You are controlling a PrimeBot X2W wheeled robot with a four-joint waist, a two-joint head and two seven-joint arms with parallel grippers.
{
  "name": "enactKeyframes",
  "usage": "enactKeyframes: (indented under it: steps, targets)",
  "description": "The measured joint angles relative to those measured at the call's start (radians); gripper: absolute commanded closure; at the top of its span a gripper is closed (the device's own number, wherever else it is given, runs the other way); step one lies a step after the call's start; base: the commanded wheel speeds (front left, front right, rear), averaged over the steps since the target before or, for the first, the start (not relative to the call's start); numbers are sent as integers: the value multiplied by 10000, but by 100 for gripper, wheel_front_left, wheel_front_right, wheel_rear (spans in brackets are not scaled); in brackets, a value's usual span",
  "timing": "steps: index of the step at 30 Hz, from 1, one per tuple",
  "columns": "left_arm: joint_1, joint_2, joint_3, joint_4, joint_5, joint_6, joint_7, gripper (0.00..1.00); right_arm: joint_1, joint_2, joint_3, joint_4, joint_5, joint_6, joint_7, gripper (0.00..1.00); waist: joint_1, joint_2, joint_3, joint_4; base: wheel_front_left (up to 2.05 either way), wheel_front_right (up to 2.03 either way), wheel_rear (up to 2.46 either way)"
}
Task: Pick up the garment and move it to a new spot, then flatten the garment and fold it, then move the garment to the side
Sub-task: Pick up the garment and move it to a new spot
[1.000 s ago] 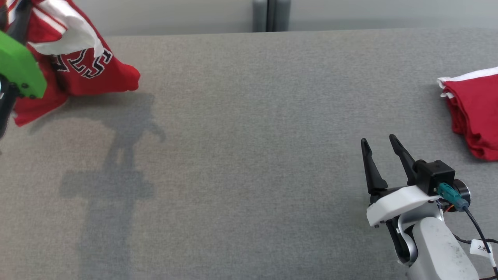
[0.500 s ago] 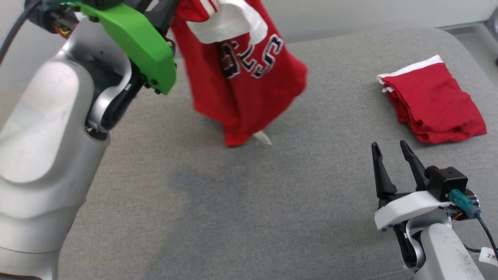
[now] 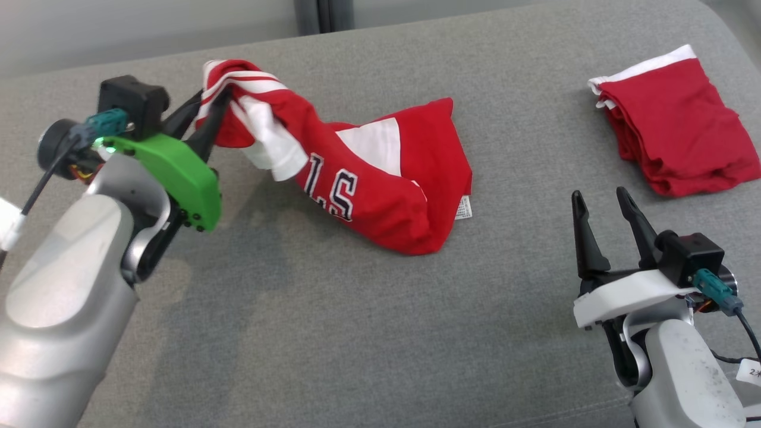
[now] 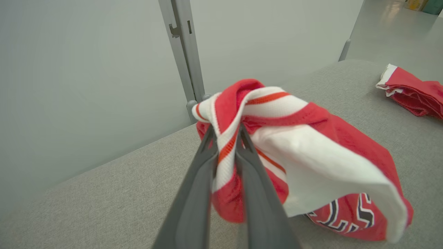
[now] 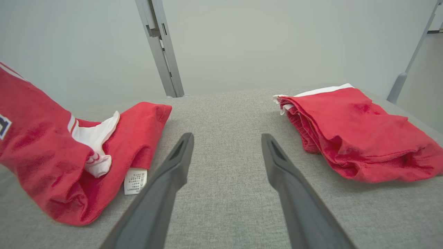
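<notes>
The left claw (image 3: 213, 95) is clamped on the striped trim of the red jersey (image 3: 386, 190), holding that end up while the rest slumps on the grey surface (image 3: 357, 333) near its middle. The right claw (image 3: 598, 195) stands apart and empty beside a folded red garment (image 3: 678, 119). The cloth looks light, limp and slightly slick, so one pinch will likely let it sag and bunch; gripping two corners of an edge should spread it better.
</notes>
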Motion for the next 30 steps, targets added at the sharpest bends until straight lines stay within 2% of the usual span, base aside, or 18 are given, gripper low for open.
enactKeyframes:
  steps: [5, 11, 12, 13, 14, 15, 23, 30]
  targets:
    - [-71, 512, 6, 1279, 554, 0, -1202, 100, -262, 0, 31, -109, -90, 0, 0, 0, 0, 0, 576, -4, 0, 0, 0]
    - [-596, 608, 58, 2499, 890, 46, -2096, 100, -513, 0, 153, -167, -151, 0, 0, 0, 0, 0, 1176, -27, 0, 0, 0]
    - [-656, 575, 96, 2692, 888, 54, -2226, 87, -536, 0, 178, -161, -153, 0, 0, 0, 0, 0, 1254, -30, 0, 0, 0]
    - [-694, 537, 128, 2836, 863, 56, -2318, 51, -567, 0, 197, -151, -159, 0, 0, 0, 0, 0, 1306, -31, 0, 0, 0]
    - [-734, 479, 142, 3026, 815, 56, -2422, 9, -600, 4, 219, -146, -169, 0, 0, 0, 0, 0, 1356, -29, 0, 0, 0]
    - [-749, 414, 153, 3183, 786, 56, -2560, 0, -612, 0, 238, -134, -171, 0, 0, 0, 0, 0, 1380, -16, 0, 0, 0]
    - [-377, -127, 495, 3804, 274, 56, -3388, 0, -554, 0, 226, 15, -351, 0, 0, 0, 0, 0, 993, 149, 0, 0, 0]
    - [853, -535, 1143, 2984, 105, 123, -3565, 0, -270, 2, 63, 52, -564, 0, 0, 0, 0, 0, 352, 467, 0, 0, 0]
